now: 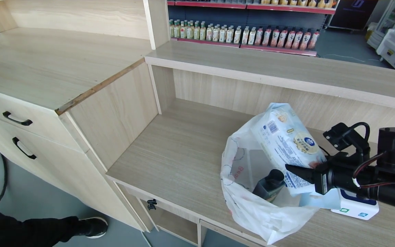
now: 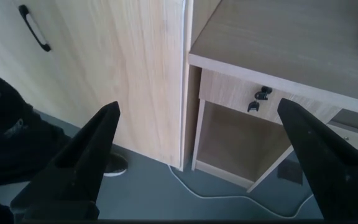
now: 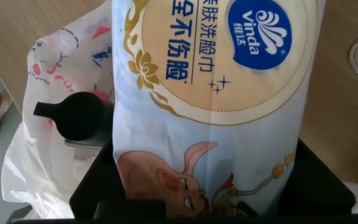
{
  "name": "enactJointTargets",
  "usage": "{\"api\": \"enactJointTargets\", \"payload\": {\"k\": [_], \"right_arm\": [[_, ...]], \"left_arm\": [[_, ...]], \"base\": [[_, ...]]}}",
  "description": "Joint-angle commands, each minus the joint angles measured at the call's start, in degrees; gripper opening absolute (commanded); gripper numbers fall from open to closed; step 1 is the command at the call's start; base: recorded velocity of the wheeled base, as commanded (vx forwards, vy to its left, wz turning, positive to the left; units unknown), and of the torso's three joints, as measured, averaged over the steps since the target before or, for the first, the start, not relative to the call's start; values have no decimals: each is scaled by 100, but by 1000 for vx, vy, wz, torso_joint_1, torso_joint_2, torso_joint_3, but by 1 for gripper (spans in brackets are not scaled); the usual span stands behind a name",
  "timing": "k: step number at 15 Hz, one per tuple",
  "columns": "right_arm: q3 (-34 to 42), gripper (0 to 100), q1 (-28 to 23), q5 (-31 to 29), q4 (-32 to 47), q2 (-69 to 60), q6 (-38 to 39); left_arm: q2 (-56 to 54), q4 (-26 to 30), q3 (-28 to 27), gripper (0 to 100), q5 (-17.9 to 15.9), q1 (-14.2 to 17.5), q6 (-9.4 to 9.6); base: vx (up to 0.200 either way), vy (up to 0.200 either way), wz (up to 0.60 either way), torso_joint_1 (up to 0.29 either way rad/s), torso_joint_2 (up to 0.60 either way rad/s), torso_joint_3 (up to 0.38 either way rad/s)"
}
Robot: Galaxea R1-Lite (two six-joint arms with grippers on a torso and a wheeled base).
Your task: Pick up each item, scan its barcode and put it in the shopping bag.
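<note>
Pale wood is running all round me: a low tabletop [image 1: 183,154] set into a shop counter, with drawers to my left and a shelf of drink bottles [image 1: 242,34] standing in the aisle behind. Toward my right on that tabletop the white shopping bag [image 1: 252,209] is sitting with its mouth gaping. A dark bottle [image 1: 269,183] is lying inside it, cap up, so I am counting one item as bagged.

My right jaws are gripping a second item, a soft tissue pack [image 1: 286,140], pinching it near its lower end between two black fingers [image 3: 98,180]. The pack is leaning up and away from me over the bag's right side, its lower end down at the rim. Whether that end is inside the bag I cannot tell. Its barcode [image 1: 273,127] is facing upward. A small white box with a blue top [image 1: 355,207], which I am taking for the scanner, is sitting just beside the bag under my right arm.

My left jaws are hanging wide apart with nothing between them, fingers [image 2: 79,162] out over the floor beside the cabinet, well apart from the bag.

I am judging the task as well along. What is remaining is to lower the pack into the bag's mouth and let go. Whether it has been scanned, I cannot say.
</note>
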Motion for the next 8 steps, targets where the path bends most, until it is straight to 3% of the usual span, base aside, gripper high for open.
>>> {"api": "enactJointTargets", "payload": {"k": [1, 8], "right_arm": [[193, 0, -73, 1, -5, 99, -213], [272, 0, -108, 1, 4, 169, -274]], "left_arm": [[0, -7, 0, 100, 7, 4, 0], [0, -7, 0, 100, 7, 4, 0]], "base": [[0, 0, 0, 0, 0, 0], [0, 0, 0, 0, 0, 0]]}}
